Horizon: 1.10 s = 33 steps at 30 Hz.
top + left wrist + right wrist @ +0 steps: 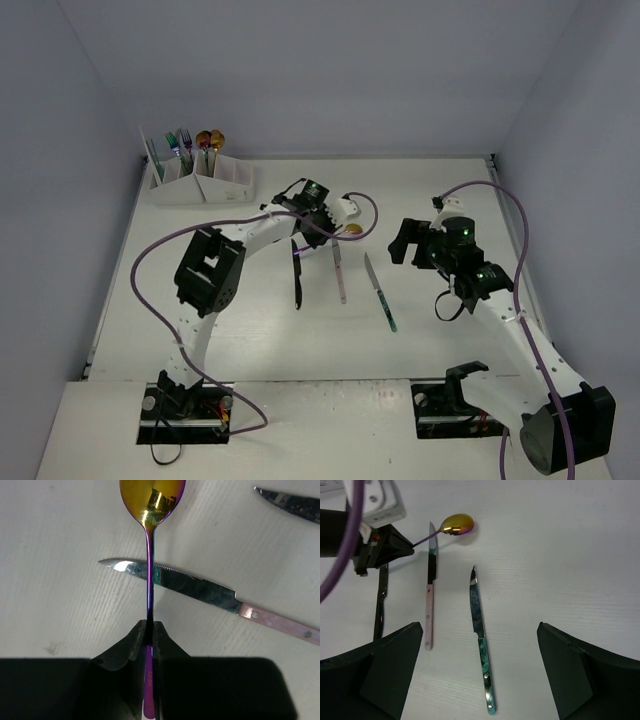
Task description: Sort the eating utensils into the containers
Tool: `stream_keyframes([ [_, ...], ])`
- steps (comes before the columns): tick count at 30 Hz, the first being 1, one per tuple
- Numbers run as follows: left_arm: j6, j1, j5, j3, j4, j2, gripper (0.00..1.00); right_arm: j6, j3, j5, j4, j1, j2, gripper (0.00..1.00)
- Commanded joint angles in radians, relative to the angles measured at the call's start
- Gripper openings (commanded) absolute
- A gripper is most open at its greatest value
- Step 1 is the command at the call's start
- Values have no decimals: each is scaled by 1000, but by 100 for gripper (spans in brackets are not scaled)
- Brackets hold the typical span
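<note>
My left gripper [150, 626] is shut on the purple handle of an iridescent gold-purple spoon [152, 500], near mid-table [322, 222]. The spoon's handle crosses over the blade of a pink-handled knife [200, 587] lying on the table. Its bowl [457, 525] sits just past that knife's tip. A teal-handled knife [481, 640] lies to the right, just left of my right gripper [479, 630], which is open wide and holds nothing. A black utensil [297, 275] lies left of the pink-handled knife [340, 272]. The white containers [200, 185] stand at the back left, holding several utensils.
Grey walls close in the table on the left, back and right. A purple cable [150, 270] loops beside the left arm and another [520, 230] arcs over the right arm.
</note>
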Motion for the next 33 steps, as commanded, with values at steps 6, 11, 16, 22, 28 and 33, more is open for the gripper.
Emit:
stream_keyframes([
  [6, -277, 177, -99, -179, 526, -425, 0, 2, 32, -33, 26, -4, -23, 97],
  [11, -335, 284, -247, -234, 694, -472, 0, 2, 39, -51, 26, -4, -10, 97],
  [16, -450, 403, -379, -223, 852, -393, 0, -14, 50, -71, 24, -4, 15, 97],
  [22, -494, 489, -438, -196, 1039, -272, 0, -16, 51, -103, 24, -4, 31, 97],
  [28, -488, 526, -517, -173, 1203, -161, 0, -27, 42, -117, 25, -4, 45, 97],
  [33, -483, 557, -530, -176, 1286, -121, 0, -38, 33, -126, 25, -5, 49, 97],
])
